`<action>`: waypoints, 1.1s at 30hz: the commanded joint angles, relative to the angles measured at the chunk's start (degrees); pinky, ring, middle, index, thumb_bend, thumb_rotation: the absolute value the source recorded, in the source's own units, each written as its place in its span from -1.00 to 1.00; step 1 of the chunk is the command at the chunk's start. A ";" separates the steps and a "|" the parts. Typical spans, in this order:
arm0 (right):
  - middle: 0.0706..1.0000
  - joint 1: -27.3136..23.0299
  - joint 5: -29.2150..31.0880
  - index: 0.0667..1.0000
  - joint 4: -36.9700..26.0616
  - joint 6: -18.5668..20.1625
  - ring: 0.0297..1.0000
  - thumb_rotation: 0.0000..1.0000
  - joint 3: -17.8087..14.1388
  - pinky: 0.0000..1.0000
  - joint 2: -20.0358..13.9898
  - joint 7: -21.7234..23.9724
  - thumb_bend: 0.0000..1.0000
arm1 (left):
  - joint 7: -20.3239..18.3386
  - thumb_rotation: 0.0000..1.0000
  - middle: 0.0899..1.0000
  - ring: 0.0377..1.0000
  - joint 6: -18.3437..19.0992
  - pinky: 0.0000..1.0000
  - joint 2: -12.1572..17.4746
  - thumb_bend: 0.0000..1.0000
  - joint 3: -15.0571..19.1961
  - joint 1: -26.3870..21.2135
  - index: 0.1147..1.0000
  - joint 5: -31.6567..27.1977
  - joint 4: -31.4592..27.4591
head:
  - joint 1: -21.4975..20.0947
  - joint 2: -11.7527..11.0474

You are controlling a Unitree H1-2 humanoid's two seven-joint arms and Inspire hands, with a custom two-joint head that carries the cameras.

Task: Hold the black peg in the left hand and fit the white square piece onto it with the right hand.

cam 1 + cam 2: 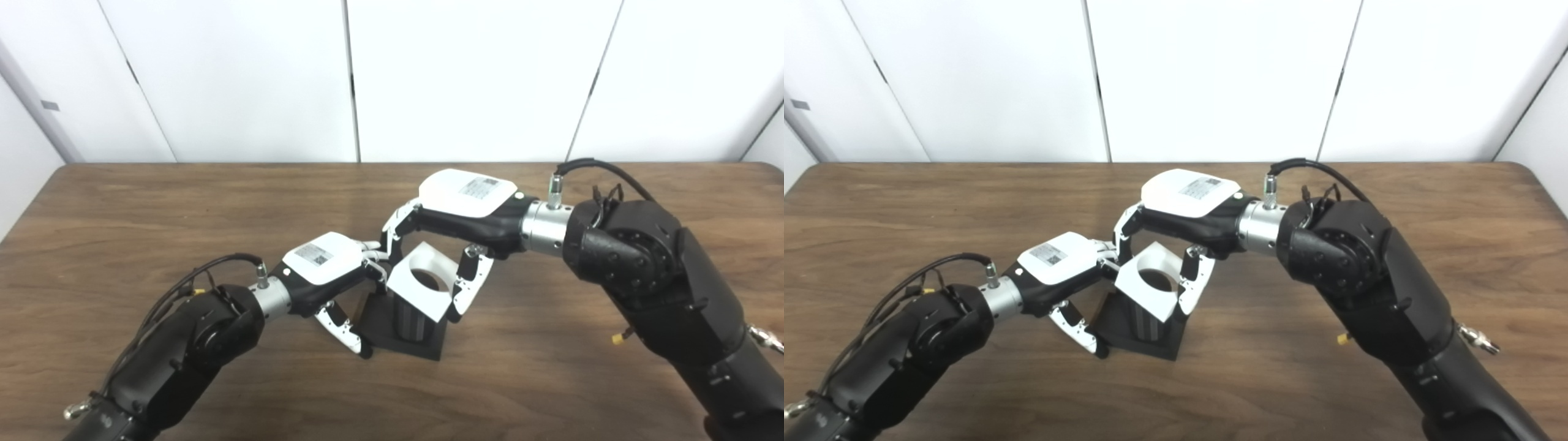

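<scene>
At frame center you see the white square piece [421,281], flat with a round hole, tilted over the ribbed black peg [411,321] on its square base. Your right hand [456,211] clamps the piece; your left hand [327,266] is part open at the base, apparently. Label print is unreadable. The counter [122,214] is wood-grain.

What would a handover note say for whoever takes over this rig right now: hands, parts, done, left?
Left hand: part open at the flat square base of the ribbed black peg, which stands upright on the brown wooden table.
Right hand: shut on the white square piece with a round hole, fingers on its opposite edges.
Parts: the white piece is tilted, with its hole over the top of the peg; the peg body shows below it.
Done: white piece grasped, hole brought onto the peg tip.
Left: level the white piece, slide it down the peg, then probably release.
</scene>
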 commanded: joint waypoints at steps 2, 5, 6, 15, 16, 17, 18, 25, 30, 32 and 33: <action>0.50 -1.57 -0.34 -0.12 0.21 -0.39 0.56 -0.73 -0.69 0.39 0.37 -2.14 0.05 | -3.33 -0.84 0.76 0.88 0.30 0.78 -0.32 0.04 -2.31 1.11 -0.15 2.94 1.32 | 0.13 0.08; 0.50 -1.36 -0.89 -0.12 0.63 -0.54 0.56 -0.73 -0.35 0.40 0.56 -2.18 0.05 | -3.41 -0.84 0.76 0.88 0.37 0.77 -0.42 0.04 -2.37 1.19 -0.15 2.89 1.29 | 0.26 0.20; 0.50 -1.27 -1.10 -0.12 0.96 -0.84 0.56 -0.73 -0.20 0.40 0.63 -2.33 0.05 | -3.43 -0.84 0.76 0.88 0.46 0.77 -0.46 0.04 -2.35 1.27 -0.15 2.83 1.23 | 0.26 0.20; 0.52 -0.67 -3.42 -0.12 2.89 -3.14 0.56 -0.74 1.18 0.41 0.82 -3.78 0.05 | -3.52 -0.83 0.77 0.89 0.73 0.80 -0.57 0.04 -2.22 1.60 -0.15 2.80 0.33 | 0.43 0.28; 0.52 -0.65 -3.50 -0.12 3.03 -3.26 0.56 -0.74 1.27 0.41 0.84 -3.87 0.05 | -3.56 -0.83 0.77 0.89 0.76 0.80 -0.57 0.04 -2.20 1.61 -0.15 2.75 0.29 | 0.43 0.28; 0.52 -0.61 -3.48 -0.12 3.31 -3.46 0.56 -0.74 1.34 0.41 0.87 -4.00 0.05 | -3.86 -0.83 0.77 0.89 0.98 0.80 -0.56 0.04 -2.21 1.60 -0.15 2.76 0.13 | 0.43 0.28; 0.52 -0.57 -3.42 -0.12 3.59 -3.66 0.56 -0.74 1.39 0.41 0.92 -4.19 0.05 | -4.11 -0.83 0.77 0.89 1.17 0.81 -0.55 0.04 -2.23 1.58 -0.15 2.79 -0.01 | 0.43 0.28; 0.51 -0.20 -3.59 -0.12 4.39 -3.11 0.56 -0.74 1.83 0.42 1.27 -4.22 0.05 | -4.48 -0.83 0.77 0.88 1.72 0.80 -0.63 0.04 -2.24 1.73 -0.15 2.67 -0.75 | 0.50 0.75; 0.51 0.35 -3.52 -0.12 5.17 -3.57 0.55 -0.74 2.36 0.39 1.86 -4.67 0.05 | -4.33 -0.83 0.77 0.88 1.81 0.81 -0.83 0.04 -2.44 1.61 -0.15 2.72 -0.60 | 0.63 0.91; 0.50 0.51 -3.51 -0.12 5.41 -3.77 0.54 -0.74 2.75 0.38 2.08 -4.82 0.05 | -4.44 -0.83 0.77 0.88 1.96 0.81 -0.93 0.04 -2.52 1.54 -0.15 2.69 -0.55 | 0.63 0.96; 0.51 0.56 -3.50 -0.12 5.47 -3.82 0.54 -0.74 2.93 0.38 2.15 -4.84 0.05 | -4.57 -0.83 0.77 0.88 2.08 0.81 -0.98 0.04 -2.55 1.51 -0.15 2.66 -0.55 | 0.62 0.98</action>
